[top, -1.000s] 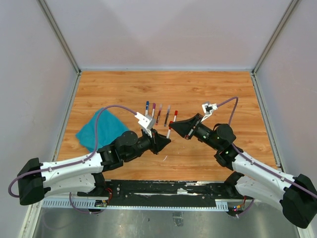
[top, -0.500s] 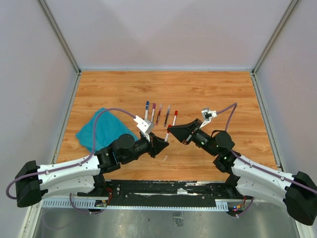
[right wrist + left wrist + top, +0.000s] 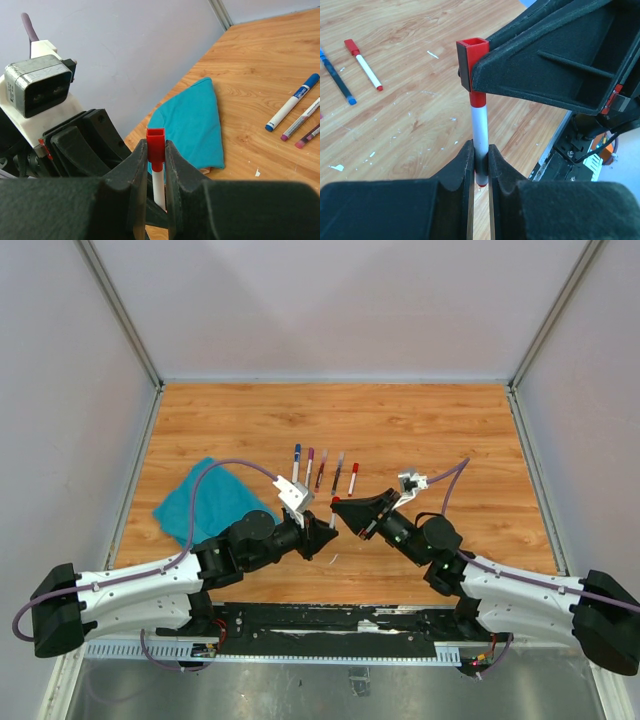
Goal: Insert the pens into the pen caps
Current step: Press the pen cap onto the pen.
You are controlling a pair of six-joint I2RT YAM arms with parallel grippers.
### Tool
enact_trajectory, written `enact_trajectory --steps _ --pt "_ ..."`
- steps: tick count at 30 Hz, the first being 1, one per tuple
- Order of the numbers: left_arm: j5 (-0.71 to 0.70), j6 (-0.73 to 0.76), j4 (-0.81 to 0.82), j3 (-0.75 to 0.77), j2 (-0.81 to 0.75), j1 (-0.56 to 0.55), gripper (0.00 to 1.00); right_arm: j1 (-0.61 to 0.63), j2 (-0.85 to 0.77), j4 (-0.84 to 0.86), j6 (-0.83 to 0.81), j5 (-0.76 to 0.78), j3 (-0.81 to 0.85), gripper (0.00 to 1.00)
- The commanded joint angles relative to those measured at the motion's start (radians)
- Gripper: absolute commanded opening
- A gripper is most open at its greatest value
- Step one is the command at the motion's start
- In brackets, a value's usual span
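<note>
I'm counting six pens in all. Five pens (image 3: 321, 470) are lying in one row on the bench (image 3: 450, 430), just beyond the two hands, side by side with narrow gaps between them. Their long axes are running roughly near to far, leaning slightly, and each is pointing its coloured cap toward the far wall. From left to right the caps are reading blue, magenta, pinkish, dark and red, so the blue-capped pen (image 3: 296, 462) is ending the row on the left and the red-capped pen (image 3: 353, 478) on the right. That makes five caps on the bench and one more in the air. One teal cloth (image 3: 205, 502) is lying well to the left of the row.

The sixth pen (image 3: 479, 125) is hanging above the near middle of the bench, between the two hands. The left hand (image 3: 480, 150) is squeezing almost fully closed on the lower part of its white barrel. The right hand (image 3: 155, 150) is pinching nearly closed on the red cap (image 3: 465, 65), which is sitting over the pen's other end. The pen's long axis is running straight from one hand into the other, capped end pointing away from the left hand. In the top view it is showing as a line about as long as the red-capped pen on the bench. I'm unable to tell whether the cap is pushed fully home.
</note>
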Motion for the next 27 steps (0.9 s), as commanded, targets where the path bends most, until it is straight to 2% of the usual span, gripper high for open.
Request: enact_trajectory --steps 1,6,10,14,21,25,27 --pt "-0.065 0.040 0.455 0.106 -0.043 0.009 0.01 0.073 0.063 -0.394 -0.051 -0.098 -0.090 0.01" --pt "-0.074 0.040 0.440 0.112 -0.042 0.009 0.00 0.097 0.054 -0.463 -0.081 -0.020 -0.087 0.01" --pt "-0.073 0.041 0.436 0.110 -0.038 0.009 0.00 0.102 0.032 -0.470 -0.081 -0.051 -0.077 0.01" --pt "-0.071 0.040 0.418 0.100 -0.038 0.008 0.00 0.102 -0.055 -0.492 -0.099 -0.066 -0.036 0.02" --pt "-0.038 0.016 0.362 0.080 -0.034 0.008 0.01 0.102 -0.194 -0.614 -0.177 0.006 0.106 0.32" --pt "-0.025 -0.002 0.333 0.055 -0.047 0.008 0.00 0.102 -0.247 -0.677 -0.278 0.068 0.184 0.48" --pt "-0.030 -0.010 0.319 0.045 -0.054 0.009 0.00 0.101 -0.282 -0.710 -0.324 0.110 0.203 0.52"
